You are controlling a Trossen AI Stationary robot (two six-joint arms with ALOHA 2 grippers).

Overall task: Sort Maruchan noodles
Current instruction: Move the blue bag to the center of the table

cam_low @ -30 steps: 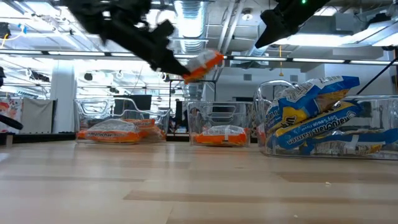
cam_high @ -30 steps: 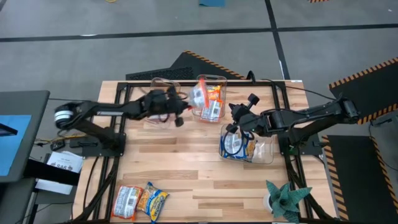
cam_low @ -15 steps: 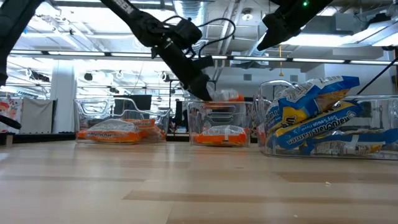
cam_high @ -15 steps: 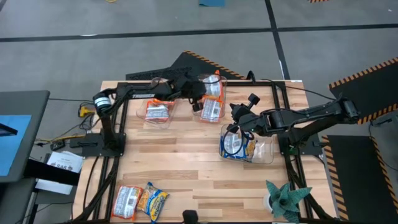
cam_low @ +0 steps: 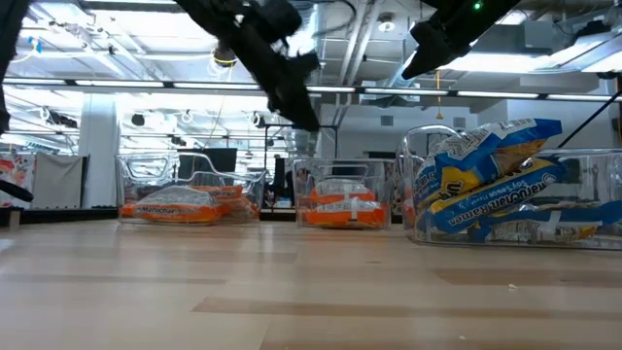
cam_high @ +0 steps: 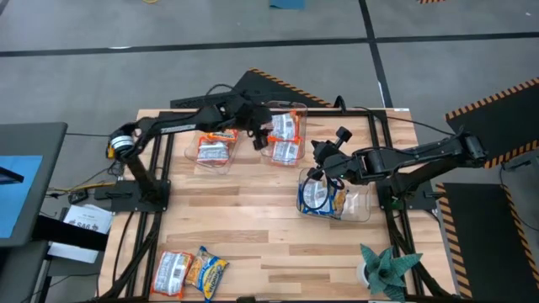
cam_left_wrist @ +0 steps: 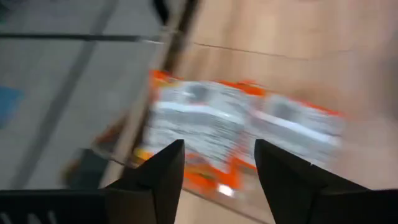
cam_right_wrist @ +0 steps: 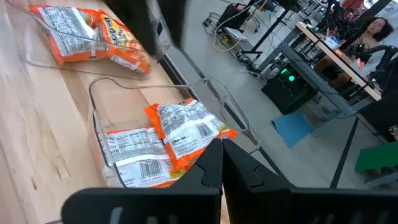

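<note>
A: Wooden table (cam_high: 253, 236), high view. Left gripper (cam_high: 256, 135) released, empty; half a second ago it carried a silver-white packet (cam_high: 285, 126), now lying in the middle bin (cam_high: 286, 156), long axis across the table.

B: Low view?

A: That packet (cam_low: 340, 185) lies tilted. Right gripper (cam_high: 318, 160) clenched over the blue-yellow bin (cam_high: 358, 210). I count two packets (cam_high: 189, 273) unsorted.

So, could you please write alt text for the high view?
Seen from above, the left gripper hangs open over the middle bin of silver-and-orange packets. The right gripper hovers shut over the bin of blue packets; two packets remain loose.
</note>
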